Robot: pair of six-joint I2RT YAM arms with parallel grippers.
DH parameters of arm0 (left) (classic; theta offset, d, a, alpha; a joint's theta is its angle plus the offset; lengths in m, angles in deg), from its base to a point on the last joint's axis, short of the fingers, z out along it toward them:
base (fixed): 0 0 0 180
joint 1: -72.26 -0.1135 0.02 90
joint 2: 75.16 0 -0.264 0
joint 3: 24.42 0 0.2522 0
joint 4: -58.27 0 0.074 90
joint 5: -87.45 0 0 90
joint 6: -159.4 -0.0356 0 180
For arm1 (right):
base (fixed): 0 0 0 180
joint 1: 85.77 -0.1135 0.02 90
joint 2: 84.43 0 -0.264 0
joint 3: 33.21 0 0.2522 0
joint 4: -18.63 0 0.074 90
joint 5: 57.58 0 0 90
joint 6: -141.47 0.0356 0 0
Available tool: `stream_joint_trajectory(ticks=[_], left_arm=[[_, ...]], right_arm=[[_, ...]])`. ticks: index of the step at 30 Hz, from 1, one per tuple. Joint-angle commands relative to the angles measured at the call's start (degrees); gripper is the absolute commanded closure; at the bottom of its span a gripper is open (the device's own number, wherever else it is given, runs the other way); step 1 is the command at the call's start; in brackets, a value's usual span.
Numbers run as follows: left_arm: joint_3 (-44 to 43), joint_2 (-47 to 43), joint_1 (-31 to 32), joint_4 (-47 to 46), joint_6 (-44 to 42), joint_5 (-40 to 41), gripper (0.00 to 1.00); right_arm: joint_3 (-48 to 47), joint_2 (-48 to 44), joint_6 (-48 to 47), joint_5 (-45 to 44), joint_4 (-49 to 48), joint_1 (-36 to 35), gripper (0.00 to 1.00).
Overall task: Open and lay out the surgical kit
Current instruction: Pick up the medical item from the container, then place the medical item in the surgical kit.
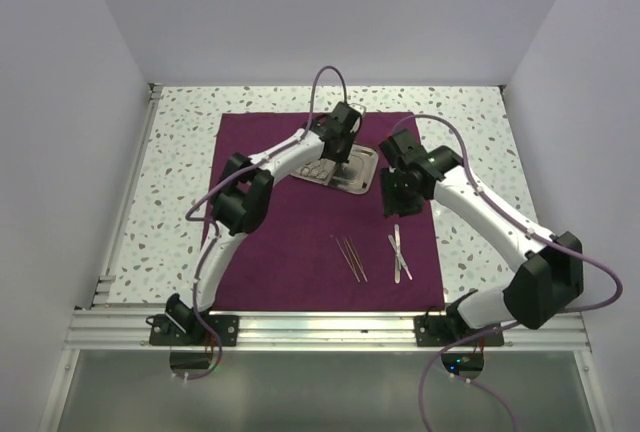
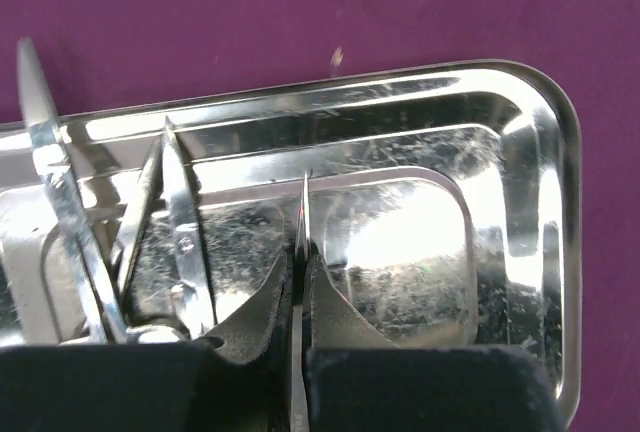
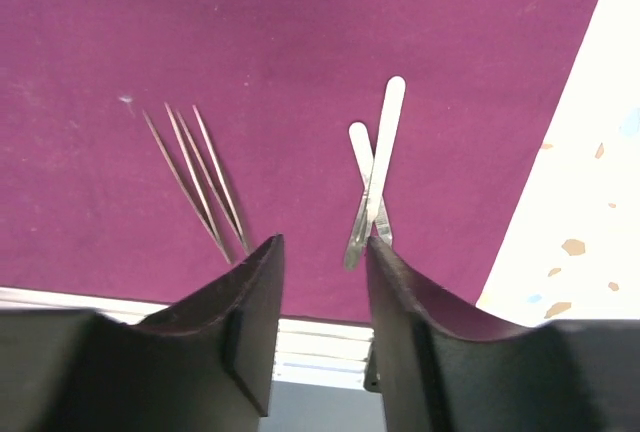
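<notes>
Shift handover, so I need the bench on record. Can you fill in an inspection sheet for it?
Surface: speckled table, purple cloth spread flat on it.
Job's things: steel tray on the cloth, scissors inside; two tweezers and two crossed flat instruments laid out on its near half.
Clutter: nothing seen.
Grippers: left gripper shut on a thin instrument over the tray; right gripper open, empty, above the cloth.
Cables: purple cables loop off both arms.
Surroundings: white walls, aluminium rail at the near edge.

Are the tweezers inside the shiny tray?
No, the two tweezers lie side by side on the purple cloth, apart from the tray.
</notes>
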Motion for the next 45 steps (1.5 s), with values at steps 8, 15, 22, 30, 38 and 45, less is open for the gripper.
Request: stream_joint_trajectory(ticks=[8,15,22,30,38,45], left_arm=[[5.0,-16.74,0.36,10.03,15.86,6.43,1.0],[19.82,-30.44,3.25,10.21,27.29,11.53,1.0],[40.58,-38.99,9.76,8.38,47.23,12.34,1.0],[38.94,-30.57,17.14,8.71,53.06,7.15,1.0],[31.82,-23.62,18.99,9.42,50.52,2.33,1.0],[28.56,-23.61,19.17,12.68,47.18,1.61,0.77]], right_arm=[[2.07,-11.85,5.27,-4.83,-3.59,0.28,0.68],[4.26,-17.12,5.01,-4.31,-2.18,0.28,0.7],[8.92,-22.49,4.48,-5.36,-1.74,0.37,0.76],[11.3,-26.97,5.89,-5.63,0.89,0.28,0.78],[12.79,-30.48,5.71,-7.74,2.91,0.28,0.62],[13.67,-30.49,7.82,-8.26,2.39,0.37,0.21]])
